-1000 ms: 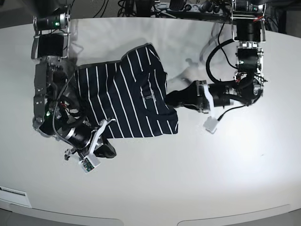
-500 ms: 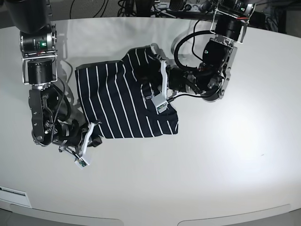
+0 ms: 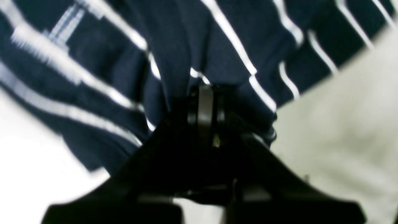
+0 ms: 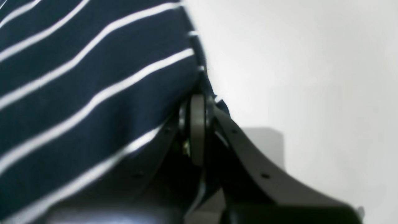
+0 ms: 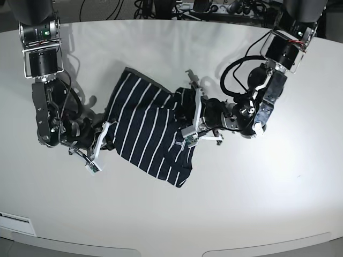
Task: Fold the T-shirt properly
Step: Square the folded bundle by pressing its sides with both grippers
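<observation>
Nearest you, the T-shirt's [image 5: 153, 128] lower corner now points toward the table's [image 5: 177, 214] front edge; half a second ago its lower hem lay roughly level. The shirt sits on the table between the arms, turned askew. At its left-hand side in the base view, your right gripper [image 5: 109, 143] is clamped on cloth; at the opposite side, your left gripper [image 5: 185, 122] pinches bunched fabric. Judgement: you are reorienting the bundle; creases may need smoothing before another fold.
</observation>
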`<state>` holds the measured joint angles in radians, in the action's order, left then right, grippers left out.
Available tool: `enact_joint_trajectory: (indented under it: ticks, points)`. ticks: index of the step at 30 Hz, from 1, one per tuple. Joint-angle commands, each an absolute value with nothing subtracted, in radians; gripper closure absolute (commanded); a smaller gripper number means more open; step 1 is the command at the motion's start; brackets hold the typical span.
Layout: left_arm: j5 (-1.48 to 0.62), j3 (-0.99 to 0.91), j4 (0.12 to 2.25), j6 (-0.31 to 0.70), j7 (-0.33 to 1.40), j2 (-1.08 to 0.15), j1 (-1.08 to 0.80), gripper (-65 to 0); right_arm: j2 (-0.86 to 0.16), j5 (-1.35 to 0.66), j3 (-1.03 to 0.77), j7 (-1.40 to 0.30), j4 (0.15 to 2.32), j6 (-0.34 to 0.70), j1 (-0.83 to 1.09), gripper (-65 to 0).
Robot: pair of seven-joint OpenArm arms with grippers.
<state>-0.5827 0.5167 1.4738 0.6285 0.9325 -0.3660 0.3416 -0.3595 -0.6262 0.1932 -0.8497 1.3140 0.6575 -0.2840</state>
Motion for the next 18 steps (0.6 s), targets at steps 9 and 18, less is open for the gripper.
enact_joint_trajectory:
  ticks: [9, 18]
  points:
    - [-0.505, 0.516, 1.464, 0.604, 0.916, -0.435, 0.448, 0.0, -0.363, -0.649, 0.189, -0.849, 1.598, 0.554, -0.074, 0.0]
    - [-0.408, 0.516, 1.464, 0.507, 0.830, -0.435, 0.508, 0.0, -0.319, -0.646, 0.189, -0.849, 1.736, 0.531, 0.115, 0.0]
